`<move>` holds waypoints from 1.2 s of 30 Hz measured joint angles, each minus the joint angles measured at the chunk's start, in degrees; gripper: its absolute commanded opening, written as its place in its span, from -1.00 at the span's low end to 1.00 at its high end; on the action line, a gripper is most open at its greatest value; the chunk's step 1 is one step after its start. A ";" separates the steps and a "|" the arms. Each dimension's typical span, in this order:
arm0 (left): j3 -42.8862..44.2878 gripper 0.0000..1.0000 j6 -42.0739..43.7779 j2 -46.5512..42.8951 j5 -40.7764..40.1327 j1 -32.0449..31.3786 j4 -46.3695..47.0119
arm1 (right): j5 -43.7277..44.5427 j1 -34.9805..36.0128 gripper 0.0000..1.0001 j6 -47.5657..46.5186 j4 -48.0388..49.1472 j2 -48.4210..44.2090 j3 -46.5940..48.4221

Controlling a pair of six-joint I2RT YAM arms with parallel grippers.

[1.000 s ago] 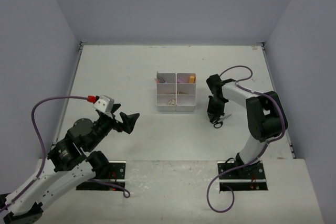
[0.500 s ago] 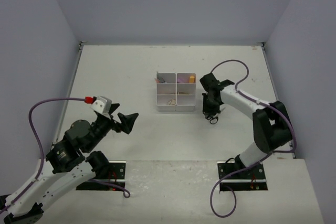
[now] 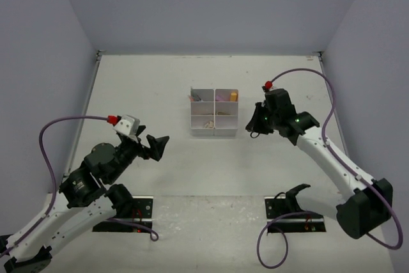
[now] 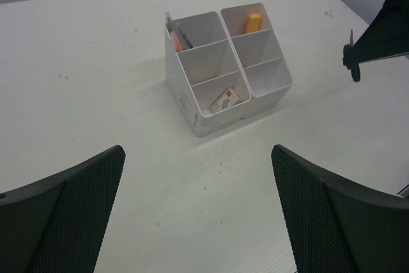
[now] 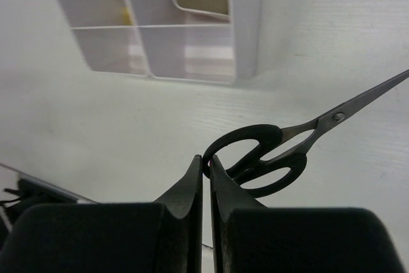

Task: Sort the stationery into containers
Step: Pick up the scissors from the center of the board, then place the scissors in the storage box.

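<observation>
The black-handled scissors (image 5: 271, 155) hang in the air, held by one handle loop, blades pointing away to the upper right. My right gripper (image 5: 206, 161) is shut on that loop, just right of the white six-compartment organizer (image 3: 214, 112). From the left wrist view the scissors (image 4: 352, 62) dangle at the far right. An orange marker (image 4: 253, 22), thin pens (image 4: 175, 34) and an eraser (image 4: 227, 99) sit in the organizer's (image 4: 192, 103) compartments. My left gripper (image 3: 156, 146) is open, empty, and hovers well left of and nearer than the organizer.
Grey walls close the table on three sides. The arm bases and their black mounting plates (image 3: 293, 212) sit at the near edge. Purple cables (image 3: 316, 75) loop above both arms.
My right gripper closed on the scissors' handle and lifted them off the table, moving up beside the organizer as the arm stretched out. The left arm barely moved.
</observation>
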 measured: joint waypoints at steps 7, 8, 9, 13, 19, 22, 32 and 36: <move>0.00 1.00 0.00 0.61 -0.68 0.26 -0.01 | -11.72 0.40 -1.00 9.39 18.85 -8.86 -3.54; 0.00 1.00 0.00 0.68 -0.79 0.32 -0.02 | -12.76 0.66 -1.00 11.59 22.23 -9.48 -4.73; 0.00 1.00 -0.02 0.72 -0.90 0.40 -0.02 | -13.22 1.20 -1.00 14.74 26.14 -9.94 -6.38; 0.00 1.00 -0.02 0.80 -1.45 0.43 -0.02 | -11.62 4.36 -1.00 26.80 39.65 -11.31 -13.54; 0.00 1.00 -0.04 0.80 -1.83 0.43 -0.03 | -4.13 7.89 -1.00 41.11 53.02 -10.87 -18.98; 0.00 1.00 -0.04 0.80 -1.98 0.44 -0.05 | -0.44 10.06 -1.00 45.92 58.22 -9.11 -19.58; 0.00 1.00 -0.04 0.85 -2.26 0.43 -0.09 | 6.31 12.86 -1.00 58.94 74.47 1.04 -28.00; 0.00 1.00 -0.04 1.03 -2.26 0.45 -0.10 | 7.73 13.23 -1.00 61.34 76.96 1.90 -29.92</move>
